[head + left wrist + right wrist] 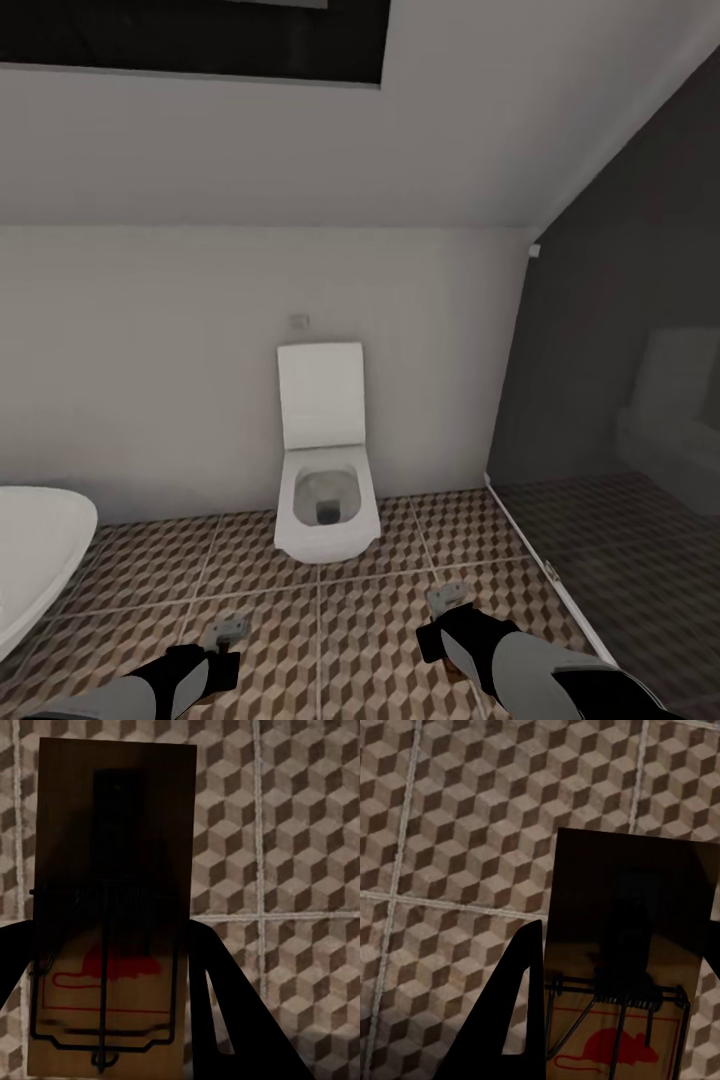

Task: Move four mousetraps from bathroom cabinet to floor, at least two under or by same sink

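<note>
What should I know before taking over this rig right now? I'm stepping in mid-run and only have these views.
Left gripper: shut on a mousetrap, held above the floor.
Right gripper: shut on a second mousetrap, also above the tiles.
Position: robot faces the toilet; a white curved rim, the sink's, is at its left. The cabinet is not visible here.
Done: two traps picked up and in hand.
Left: set both traps on the floor under or beside the sink, then fetch the other two; their whereabouts cannot be told from these views.
</note>
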Motion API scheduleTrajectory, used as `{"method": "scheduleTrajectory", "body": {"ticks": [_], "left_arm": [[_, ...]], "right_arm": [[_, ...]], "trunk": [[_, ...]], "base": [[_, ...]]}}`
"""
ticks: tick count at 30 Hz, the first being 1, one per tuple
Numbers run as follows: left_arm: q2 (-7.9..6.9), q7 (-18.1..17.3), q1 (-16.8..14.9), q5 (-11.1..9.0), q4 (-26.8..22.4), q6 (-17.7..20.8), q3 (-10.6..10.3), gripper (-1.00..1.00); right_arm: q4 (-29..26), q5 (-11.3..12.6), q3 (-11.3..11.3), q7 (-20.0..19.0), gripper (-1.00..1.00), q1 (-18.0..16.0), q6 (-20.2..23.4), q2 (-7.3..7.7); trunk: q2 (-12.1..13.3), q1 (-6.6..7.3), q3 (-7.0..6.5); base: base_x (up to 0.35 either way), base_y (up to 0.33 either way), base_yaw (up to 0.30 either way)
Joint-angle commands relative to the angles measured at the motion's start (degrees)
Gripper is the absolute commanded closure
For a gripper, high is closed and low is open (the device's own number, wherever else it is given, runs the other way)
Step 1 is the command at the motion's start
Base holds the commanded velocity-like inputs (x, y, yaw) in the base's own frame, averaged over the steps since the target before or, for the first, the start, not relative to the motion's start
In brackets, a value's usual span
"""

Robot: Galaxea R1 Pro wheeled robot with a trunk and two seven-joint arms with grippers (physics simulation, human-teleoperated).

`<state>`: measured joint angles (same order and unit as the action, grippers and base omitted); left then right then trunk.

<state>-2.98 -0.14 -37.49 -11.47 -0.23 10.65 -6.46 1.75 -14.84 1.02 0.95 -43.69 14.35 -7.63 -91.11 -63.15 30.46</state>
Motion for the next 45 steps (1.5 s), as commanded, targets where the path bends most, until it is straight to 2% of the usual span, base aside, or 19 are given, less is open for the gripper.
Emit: {"method": "scheduleTrajectory", "body": {"ticks": [1, 34, 45], "left_arm": [[-0.01, 0.0, 0.0, -0.4, 0.0, 0.2, -0.5, 1.00], [0.07, -0.1, 0.0, -0.4, 0.0, 0.2, -0.5, 1.00], [0.08, 0.0, 0.1, -0.5, 0.0, 0.1, -0.5, 1.00]], "right_arm": [[0.1, -0.4, 0.1, 0.1, 1.00, -0.1, 0.1, -0.01], [0.1, -0.4, 0.1, 0.0, 1.00, 0.8, 0.0, 0.17], [0.1, -0.5, 0.2, 0.1, 1.00, 3.0, -4.2, -0.59]], "trunk": [[-0.4, -0.22, 0.24], [-13.7, -7.47, 6.17], [-18.1, -9.89, 8.14]], "base": [[0.000, 0.000, 0.027], [0.000, 0.000, 0.002], [0.000, 0.000, 0.000]]}}
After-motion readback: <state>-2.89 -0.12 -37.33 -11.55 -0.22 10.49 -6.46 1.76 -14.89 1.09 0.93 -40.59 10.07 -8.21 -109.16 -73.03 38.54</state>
